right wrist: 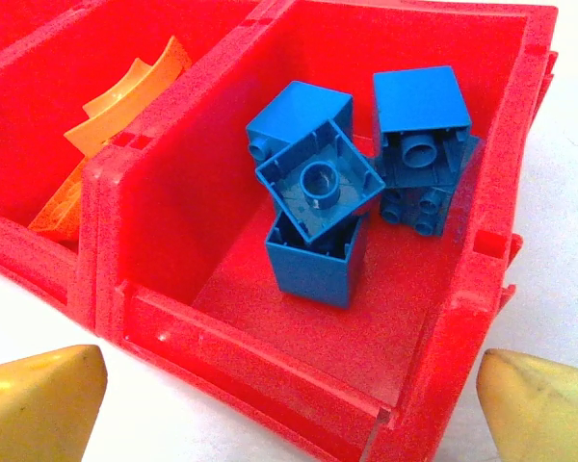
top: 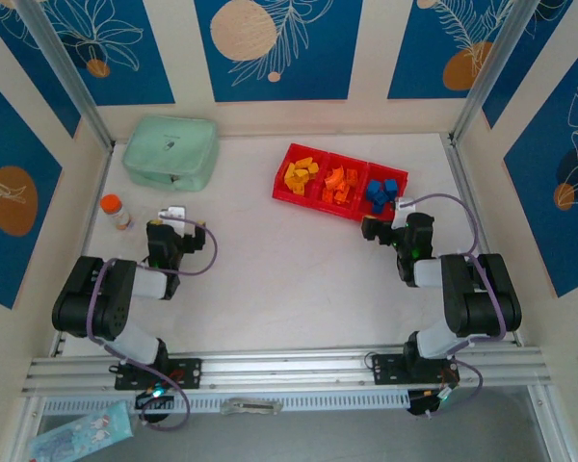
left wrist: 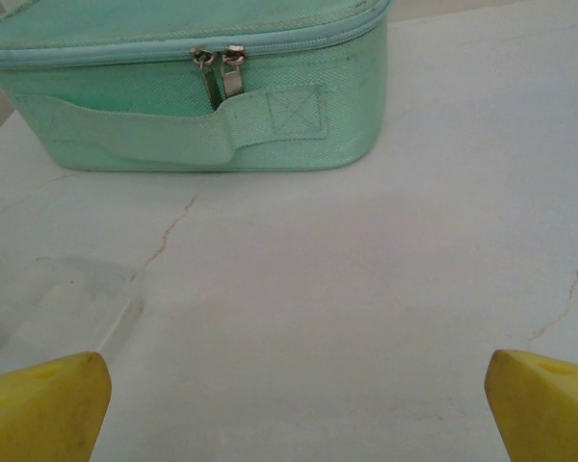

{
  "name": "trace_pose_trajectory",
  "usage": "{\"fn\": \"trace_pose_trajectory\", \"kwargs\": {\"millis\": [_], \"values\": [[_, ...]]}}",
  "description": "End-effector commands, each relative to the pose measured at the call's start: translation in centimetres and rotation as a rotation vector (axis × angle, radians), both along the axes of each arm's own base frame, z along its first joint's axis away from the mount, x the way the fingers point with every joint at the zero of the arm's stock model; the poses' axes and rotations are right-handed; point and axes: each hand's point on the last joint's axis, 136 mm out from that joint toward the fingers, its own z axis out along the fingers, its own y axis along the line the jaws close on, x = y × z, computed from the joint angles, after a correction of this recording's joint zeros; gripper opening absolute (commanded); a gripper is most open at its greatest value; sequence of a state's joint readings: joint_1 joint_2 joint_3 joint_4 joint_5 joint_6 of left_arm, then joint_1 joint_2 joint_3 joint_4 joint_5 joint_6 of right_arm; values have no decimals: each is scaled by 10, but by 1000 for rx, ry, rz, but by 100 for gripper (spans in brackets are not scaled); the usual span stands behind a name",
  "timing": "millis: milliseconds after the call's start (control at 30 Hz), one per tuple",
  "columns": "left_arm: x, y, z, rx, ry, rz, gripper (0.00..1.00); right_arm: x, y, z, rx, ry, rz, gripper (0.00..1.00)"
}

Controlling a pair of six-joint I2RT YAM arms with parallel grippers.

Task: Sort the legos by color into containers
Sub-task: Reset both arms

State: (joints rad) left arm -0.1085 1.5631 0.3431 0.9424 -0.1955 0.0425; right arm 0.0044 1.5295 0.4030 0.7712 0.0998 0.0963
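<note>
White tabletop [top: 299, 289] inside blue-and-cream patterned walls. Far right: long bright red plastic three-compartment tray [top: 277, 189] [right wrist: 173, 192], holding yellow-orange plastic toy bricks [top: 302, 174] left, red-orange bricks [top: 339, 185] middle, blue bricks [top: 382, 191] [right wrist: 318, 183] right. Right gripper [top: 378, 227] [right wrist: 289, 404] just near of the blue compartment, jaws spread wide, empty. Left gripper [top: 173, 214] [left wrist: 299, 404] at left, likewise spread and empty, facing the mint-green soft zip case [top: 171, 152] [left wrist: 193, 106] far left; small orange-capped bottle [top: 116, 212] to its left.

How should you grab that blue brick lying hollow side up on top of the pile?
Take the top blue brick by two opposite outer walls, coming straight down from above. It rests tilted on the other blue bricks with its hollow side up, so its flat sides look free. The red tray has tall walls that would likely block a sideways approach.
</note>
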Motion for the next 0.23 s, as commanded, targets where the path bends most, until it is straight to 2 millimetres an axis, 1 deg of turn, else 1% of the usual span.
{"fn": "trace_pose_trajectory", "kwargs": {"millis": [0,200], "values": [[7,7,13,-12,-50,31,99,8,3,16,5,-53,16,99],[7,7,12,-12,-48,32,99,8,3,16,12,-52,22,99]]}}
